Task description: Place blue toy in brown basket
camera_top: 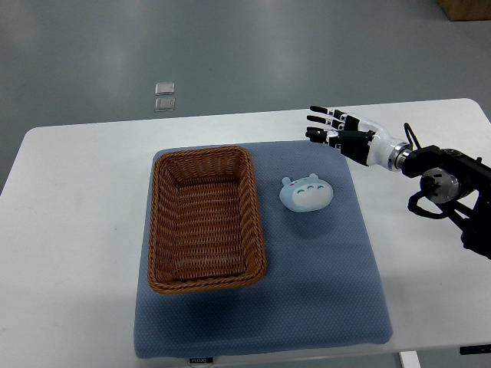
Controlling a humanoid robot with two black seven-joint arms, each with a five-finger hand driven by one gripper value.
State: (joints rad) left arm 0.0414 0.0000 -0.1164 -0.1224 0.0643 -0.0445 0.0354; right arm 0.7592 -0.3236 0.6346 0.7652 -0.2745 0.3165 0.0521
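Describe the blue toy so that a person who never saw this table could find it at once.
On the white table lies a blue-grey mat. The blue toy sits on it, just right of the brown basket. It is the only small, rounded, pale-blue thing, with a little face.

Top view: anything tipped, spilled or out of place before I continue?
Nothing stands out. The brown basket sits upright and empty on the blue mat, the blue toy lies beside it, and the right hand hovers open beyond the toy.
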